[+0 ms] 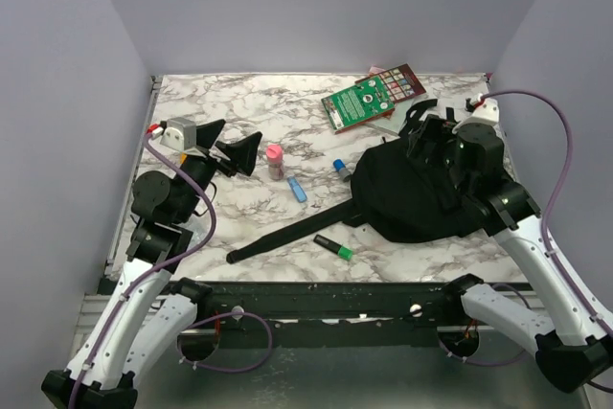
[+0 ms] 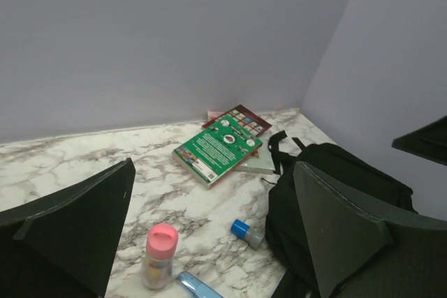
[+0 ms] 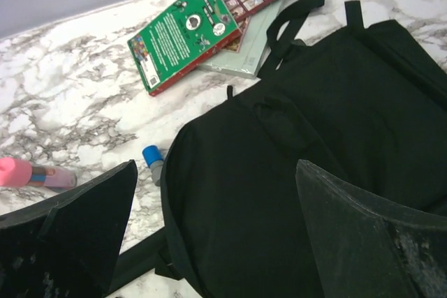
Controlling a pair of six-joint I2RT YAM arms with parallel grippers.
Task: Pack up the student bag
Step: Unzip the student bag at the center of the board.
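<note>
We take the bag (image 1: 412,193) as our landmark. It lies flat on the table (image 1: 239,102), slumped and seemingly not yet opened, so we judge that nothing has gone in. One strap (image 1: 287,234) trails off its near left side, where it could snag a reaching arm. The books (image 1: 369,98) sit stacked just behind the bag, the green one on top and angled. They are close enough to slide in once there is a mouth to take them. The right gripper (image 3: 216,165) hangs over the bag with jaws wide and nothing between them, probably placed to find the zip or handle first. The left gripper (image 2: 213,165) waits well left of the bag, equally wide and empty, facing the small items as if ready to fetch. The bottle (image 1: 275,160) lies left of the bag, nearest that gripper. A marker (image 1: 334,247) rests near the bag's front edge. A blue tube (image 1: 298,189) and a blue-capped stick (image 1: 340,168) lie just left of the bag.
</note>
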